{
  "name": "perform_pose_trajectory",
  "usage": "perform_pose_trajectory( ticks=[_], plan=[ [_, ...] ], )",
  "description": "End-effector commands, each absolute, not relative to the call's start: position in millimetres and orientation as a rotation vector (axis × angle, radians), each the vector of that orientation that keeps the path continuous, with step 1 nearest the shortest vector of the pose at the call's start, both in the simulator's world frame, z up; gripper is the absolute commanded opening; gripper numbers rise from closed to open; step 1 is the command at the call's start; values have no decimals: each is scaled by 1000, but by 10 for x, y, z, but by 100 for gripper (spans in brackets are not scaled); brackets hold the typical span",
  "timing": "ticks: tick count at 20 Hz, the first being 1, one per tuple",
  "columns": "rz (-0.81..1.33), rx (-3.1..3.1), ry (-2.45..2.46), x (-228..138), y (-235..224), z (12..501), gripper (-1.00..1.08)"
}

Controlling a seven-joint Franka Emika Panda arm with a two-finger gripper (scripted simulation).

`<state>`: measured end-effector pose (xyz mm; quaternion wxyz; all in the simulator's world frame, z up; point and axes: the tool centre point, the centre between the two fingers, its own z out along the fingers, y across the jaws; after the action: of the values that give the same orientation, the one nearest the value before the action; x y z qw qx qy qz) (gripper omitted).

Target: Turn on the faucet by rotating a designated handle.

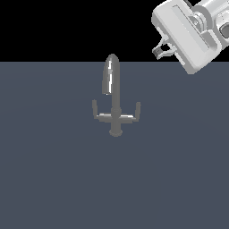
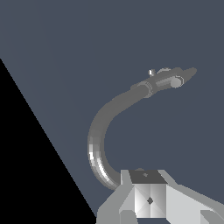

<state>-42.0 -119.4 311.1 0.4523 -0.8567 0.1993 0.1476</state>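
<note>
Hovering well apart from the faucet (image 1: 113, 100) and its handle (image 1: 129, 115), jaws (image 1: 162, 50) state unclear.

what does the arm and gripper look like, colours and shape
The arm is glossy white with rounded cylindrical joints and a grey ring. The gripper has a boxy white body with small light grey fingers. No cables or markings show.

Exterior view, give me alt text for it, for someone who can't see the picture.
A small grey faucet with a tall arched spout stands on a flat slate-blue surface, one thin L-shaped lever branching to each side. The handle on the exterior view's right is untouched. The robot's white hand hangs at the upper right, apart from the faucet.
</note>
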Motion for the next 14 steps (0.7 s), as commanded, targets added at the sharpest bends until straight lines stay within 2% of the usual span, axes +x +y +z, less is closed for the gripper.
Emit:
perform_pose_trajectory(
  ticks=[1, 14],
  plan=[
    [382, -2053, 507, -339, -1219, 2965, -100],
    [475, -1701, 580, 47, -1210, 2121, -100]
  ],
)
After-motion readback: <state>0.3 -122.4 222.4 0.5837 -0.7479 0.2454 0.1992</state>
